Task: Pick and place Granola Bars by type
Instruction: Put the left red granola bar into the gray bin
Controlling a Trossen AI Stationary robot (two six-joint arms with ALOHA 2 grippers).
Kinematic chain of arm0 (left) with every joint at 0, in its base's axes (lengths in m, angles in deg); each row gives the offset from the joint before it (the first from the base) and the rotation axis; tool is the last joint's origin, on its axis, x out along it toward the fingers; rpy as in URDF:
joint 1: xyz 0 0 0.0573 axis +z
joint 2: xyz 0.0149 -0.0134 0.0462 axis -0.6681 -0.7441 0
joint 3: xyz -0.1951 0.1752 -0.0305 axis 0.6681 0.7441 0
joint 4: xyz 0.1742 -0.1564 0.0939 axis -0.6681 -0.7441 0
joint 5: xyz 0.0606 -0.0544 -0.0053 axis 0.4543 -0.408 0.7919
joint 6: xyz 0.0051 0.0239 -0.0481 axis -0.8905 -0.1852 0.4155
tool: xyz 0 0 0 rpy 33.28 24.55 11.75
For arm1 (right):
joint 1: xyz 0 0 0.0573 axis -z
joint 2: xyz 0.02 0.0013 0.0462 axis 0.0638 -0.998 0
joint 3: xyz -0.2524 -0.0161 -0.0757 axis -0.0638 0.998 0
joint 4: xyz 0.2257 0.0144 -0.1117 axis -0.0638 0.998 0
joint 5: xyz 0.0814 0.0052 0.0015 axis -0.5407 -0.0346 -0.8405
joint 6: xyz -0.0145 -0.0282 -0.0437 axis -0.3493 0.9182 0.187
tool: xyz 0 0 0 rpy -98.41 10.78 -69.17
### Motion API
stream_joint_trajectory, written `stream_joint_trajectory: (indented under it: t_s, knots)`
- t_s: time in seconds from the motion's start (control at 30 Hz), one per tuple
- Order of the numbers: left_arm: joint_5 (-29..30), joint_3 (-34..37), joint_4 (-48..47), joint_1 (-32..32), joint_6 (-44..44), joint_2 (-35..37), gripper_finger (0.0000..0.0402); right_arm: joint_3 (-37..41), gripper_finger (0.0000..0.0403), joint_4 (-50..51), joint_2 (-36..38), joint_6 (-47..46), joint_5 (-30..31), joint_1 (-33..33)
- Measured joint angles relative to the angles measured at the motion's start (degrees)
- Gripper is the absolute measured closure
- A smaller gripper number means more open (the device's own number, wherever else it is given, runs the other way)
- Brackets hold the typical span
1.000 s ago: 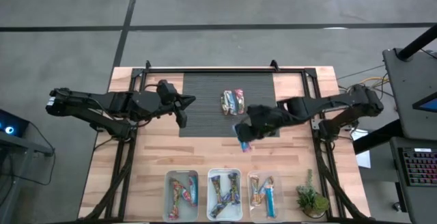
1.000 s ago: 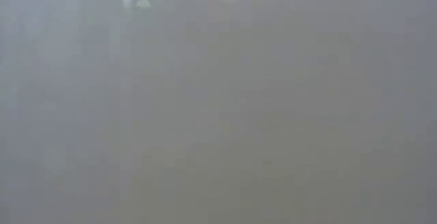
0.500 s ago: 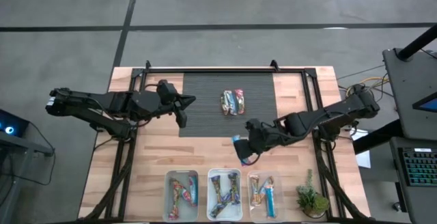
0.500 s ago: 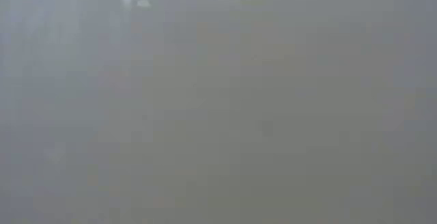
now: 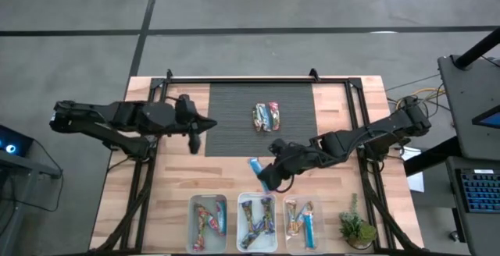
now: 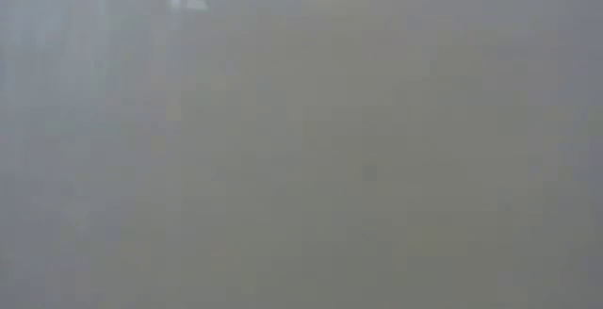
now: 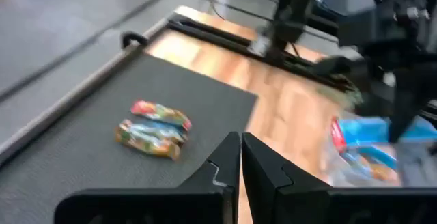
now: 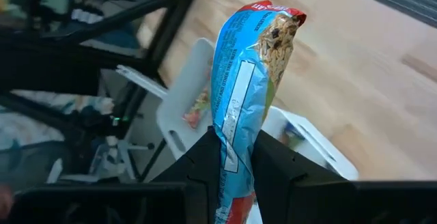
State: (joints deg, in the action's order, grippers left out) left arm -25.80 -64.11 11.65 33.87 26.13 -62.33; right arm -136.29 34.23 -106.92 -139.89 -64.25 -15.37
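Bars: a blue one (image 8: 242, 101) is clamped in the right pincer (image 5: 264, 179), its lower end hidden between the fingers, just above the middle bin (image 5: 256, 222) — three more bars (image 5: 266, 116) lie on the mat (image 5: 234, 108) beyond; left pincer (image 5: 193, 140) is closed, empty — low view is all grey haze

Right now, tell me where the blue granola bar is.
The blue granola bar is held in the right pincer, above the wooden table just behind the middle clear bin.

Robotics lab: benchtop arms (image 5: 367, 135), keyboard (image 5: 476, 197)
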Motion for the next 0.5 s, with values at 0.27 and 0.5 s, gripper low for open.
stream_joint_trajectory:
  t_s: [0.27,0.5]
  knots:
    - [-2.4,0.0,0.0,0.0,-2.0,9.2,0.0402,0.0,0.0342,-9.1,-0.8,2.0,2.3,-0.1]
    - [-2.2,0.0,-0.3,0.1,-6.0,14.5,0.0402,-0.6,0.0342,-23.5,-6.4,-1.4,3.5,-0.1]
